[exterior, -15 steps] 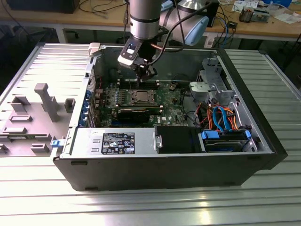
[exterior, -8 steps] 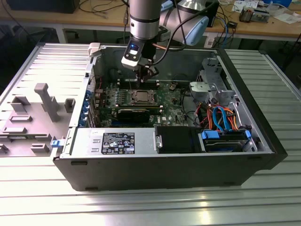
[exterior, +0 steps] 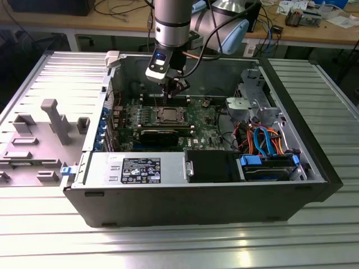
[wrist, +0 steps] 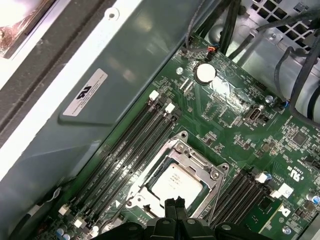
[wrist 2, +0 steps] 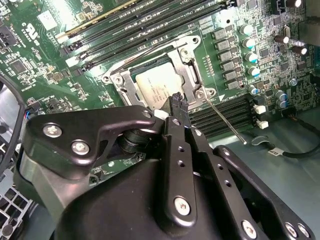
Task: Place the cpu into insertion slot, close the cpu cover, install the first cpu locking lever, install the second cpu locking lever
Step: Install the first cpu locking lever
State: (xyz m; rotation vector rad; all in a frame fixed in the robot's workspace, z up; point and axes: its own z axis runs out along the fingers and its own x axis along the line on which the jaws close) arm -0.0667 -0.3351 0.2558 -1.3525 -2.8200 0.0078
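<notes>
Cpu (wrist 2: 155, 85) is lying under the closed cpu cover (wrist 2: 187, 62). Gripper (wrist 2: 177, 100) is hanging just above the cpu, fingers pressed together, empty.

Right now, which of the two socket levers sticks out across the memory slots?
The lever nearest the hand: it angles off over the slots; the other hugs the socket.

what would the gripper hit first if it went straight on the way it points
The gripper would likely meet the cpu, close to the cpu cover edge; depth unclear.

White label (wrist: 85, 92), print unreadable
</notes>
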